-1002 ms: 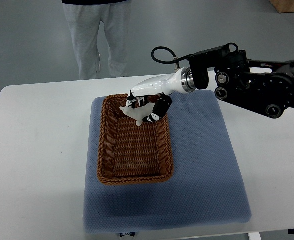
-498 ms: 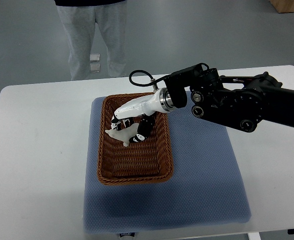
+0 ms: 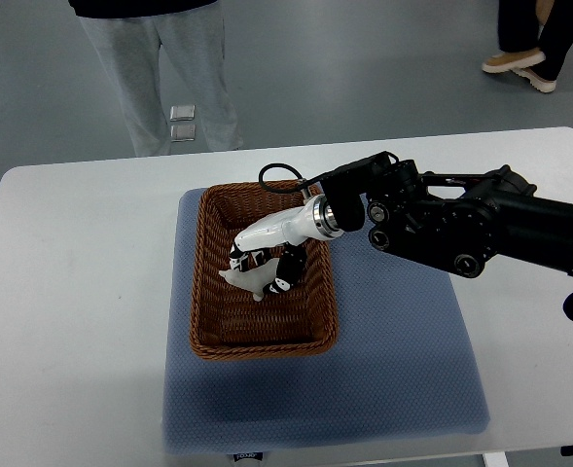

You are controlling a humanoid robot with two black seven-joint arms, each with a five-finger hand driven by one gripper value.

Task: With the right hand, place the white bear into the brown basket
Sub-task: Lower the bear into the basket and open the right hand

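Note:
The white bear point(image 3: 248, 278) is a small white toy held inside the brown wicker basket point(image 3: 208, 336), which sits on a blue mat point(image 3: 393, 370). My right hand point(image 3: 262, 269) reaches in from the right over the basket's middle, its white and black fingers curled around the bear. The bear hangs low over the basket floor; I cannot tell whether it touches it. The left arm is out of view.
The mat lies on a white table point(image 3: 72, 292). A person in grey trousers point(image 3: 160, 68) stands beyond the far edge of the table. Another person's legs and shoes point(image 3: 529, 49) show at the top right.
My right hand has carried the bear from the basket's far rim down into the basket's middle and now holds it lower. The person behind has shifted left.

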